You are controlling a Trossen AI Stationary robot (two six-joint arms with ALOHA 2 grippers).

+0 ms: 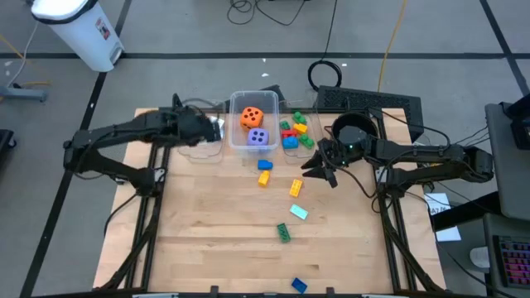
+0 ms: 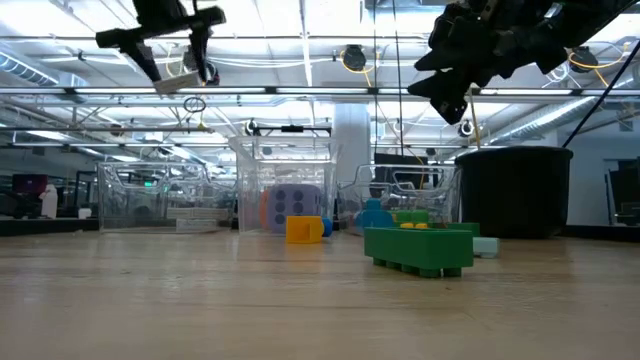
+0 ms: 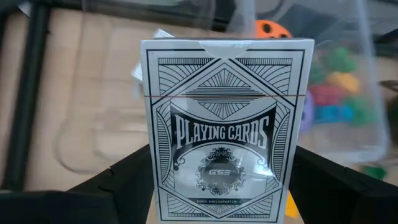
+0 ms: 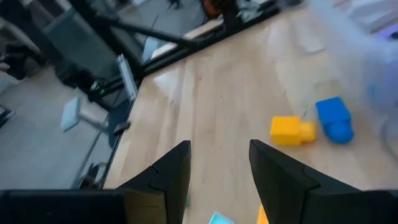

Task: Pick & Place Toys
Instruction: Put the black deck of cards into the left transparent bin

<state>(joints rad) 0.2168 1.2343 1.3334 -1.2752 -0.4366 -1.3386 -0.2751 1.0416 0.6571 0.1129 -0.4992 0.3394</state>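
Our left hand (image 3: 217,193) is closed on the sides of a boxed deck of playing cards (image 3: 225,127), holding it nearly flat and well above the desk (image 1: 215,215) over the clear bin (image 1: 201,141) at the far left. Our right hand (image 4: 219,165) hangs high over the right side of the desk, near the black pot (image 1: 354,130), fingers partly open with nothing between them. We judge the sorting about half done: the orange die (image 1: 252,117) and purple die (image 1: 257,138) already sit in the middle bin (image 1: 235,101), and a heap of bricks (image 1: 295,131) fills the bin to its right. Left loose on the desk are a blue brick (image 1: 264,165) touching a yellow brick (image 1: 263,178), another yellow brick (image 1: 296,188), a pale teal piece (image 1: 299,213), a green brick (image 1: 283,233) and a blue brick (image 1: 299,285) at the near edge.
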